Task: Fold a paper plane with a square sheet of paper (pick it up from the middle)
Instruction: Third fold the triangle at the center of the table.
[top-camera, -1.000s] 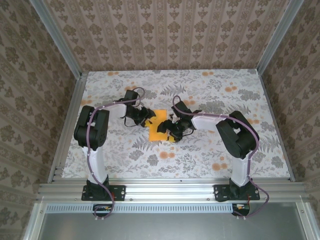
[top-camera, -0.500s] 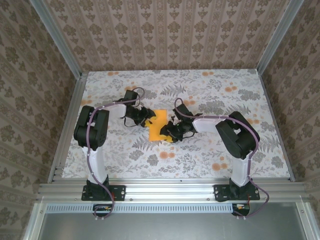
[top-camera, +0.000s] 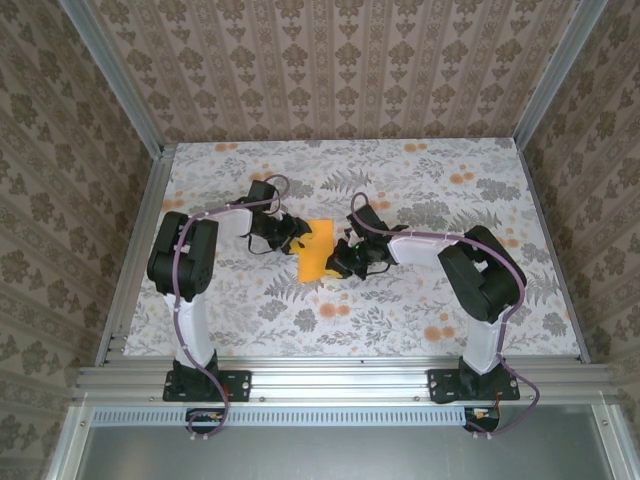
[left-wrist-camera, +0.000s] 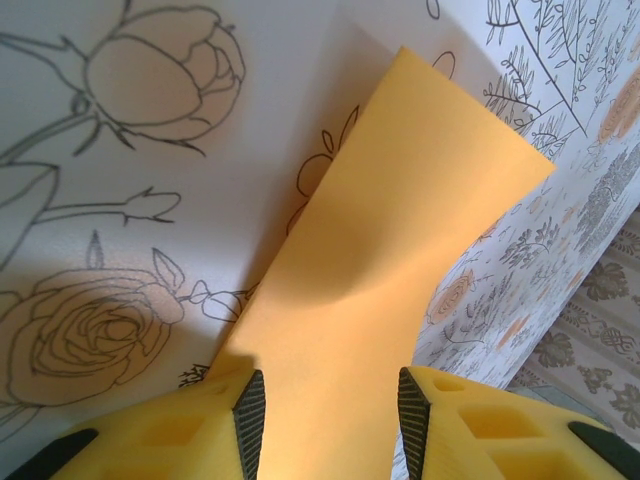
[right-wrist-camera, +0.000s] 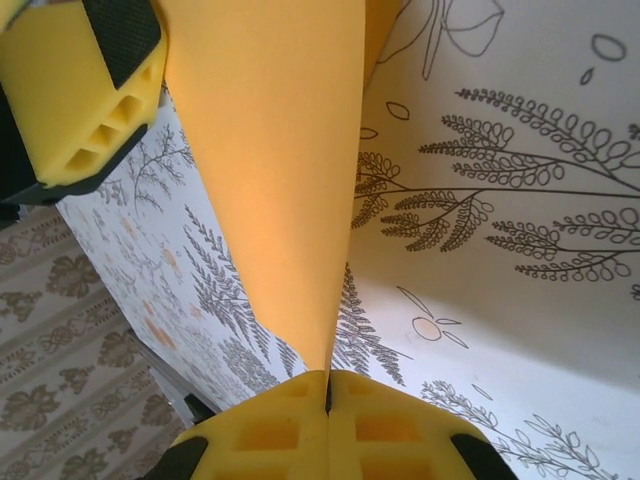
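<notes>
The square sheet of paper (top-camera: 315, 255), plain orange-yellow, sits mid-table between both arms, its right side raised off the cloth. My right gripper (top-camera: 338, 262) is shut on that paper's near edge; in the right wrist view the sheet (right-wrist-camera: 270, 150) rises as a tapering strip from my closed right gripper (right-wrist-camera: 328, 385). My left gripper (top-camera: 298, 238) is at the sheet's left side. Seen from the left wrist, the paper (left-wrist-camera: 400, 220) runs between the jaws of the left gripper (left-wrist-camera: 330, 400), which stand apart, and bends away upward. One left finger (right-wrist-camera: 80, 90) appears beyond the sheet.
A floral-print cloth (top-camera: 430, 300) covers the table, with small orange flower prints (top-camera: 437, 331) scattered on it. Aluminium frame rails (top-camera: 330, 378) and patterned walls enclose the table on all sides.
My right gripper has closed on the paper's edge. The sheet now looks narrower, with its right side lifted. The left arm has stayed put.
</notes>
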